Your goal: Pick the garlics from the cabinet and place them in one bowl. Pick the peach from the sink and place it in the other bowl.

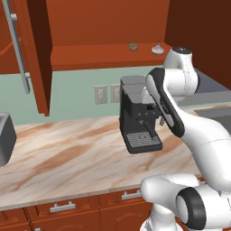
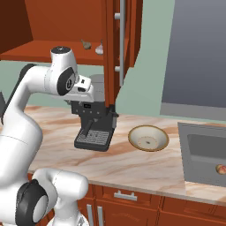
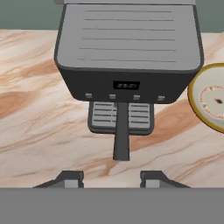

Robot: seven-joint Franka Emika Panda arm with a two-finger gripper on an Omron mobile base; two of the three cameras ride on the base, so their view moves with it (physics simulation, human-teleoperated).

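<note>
Reddish-brown wooden wall cabinet (image 1: pixel 108 56) stands open, its shelf holding two tiny garlic bulbs, one dull grey-brown (image 1: pixel 132 46) and one pale whitish-pink (image 1: pixel 157 48), well apart. Below, the two-finger gripper (image 3: pixel 112 178) hangs empty above the dark grey coffee machine (image 3: pixel 129 57), jaws open with nothing between them. A round tan bowl (image 2: pixel 148 137) sits beside the machine on the marbled counter (image 1: pixel 67 158), and the small orange-pink peach (image 2: pixel 220 169) lies in the dark grey sink (image 2: pixel 194 154).

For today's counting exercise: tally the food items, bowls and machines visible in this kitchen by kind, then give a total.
Small pointed garlic bulbs: 2
Round orange-pink peach: 1
Round tan bowl: 1
Dark grey coffee machine: 1
Total: 5
</note>
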